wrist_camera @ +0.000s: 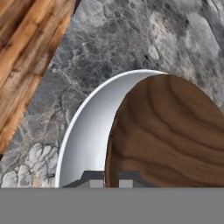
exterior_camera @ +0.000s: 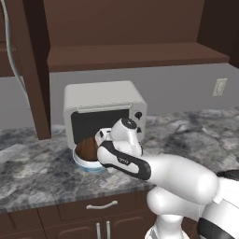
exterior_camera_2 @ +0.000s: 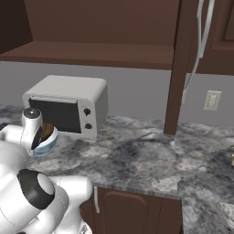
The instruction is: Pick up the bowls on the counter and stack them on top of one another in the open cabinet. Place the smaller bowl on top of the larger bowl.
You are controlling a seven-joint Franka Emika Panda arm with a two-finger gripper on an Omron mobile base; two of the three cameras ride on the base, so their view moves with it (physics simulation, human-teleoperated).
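Dark fingertips (wrist_camera: 111, 179) of the gripper (wrist_camera: 111, 181) rise at the bottom of the hand view, one on each side of the rim of the smaller bowl (wrist_camera: 168, 135), so the gripper looks clamped on that rim. This brown wooden bowl is tilted over the larger bowl (wrist_camera: 87, 135), whose pale inside shows beside it as a crescent. From the left base view the white bowl (exterior_camera: 88, 164) sits on the counter (exterior_camera: 42, 172), just in front of the white microwave (exterior_camera: 102, 100) and near the counter's front edge, with the wooden bowl (exterior_camera: 86, 148) in it. Marbled stone lies bare to the right of the microwave, as far as a dark cabinet post (exterior_camera_2: 176, 68). Above, the open cabinet (exterior_camera: 135, 55) runs its shelf edge wide over the microwave. Beyond the counter's edge, wooden floor (wrist_camera: 26, 48) shows in the hand view.
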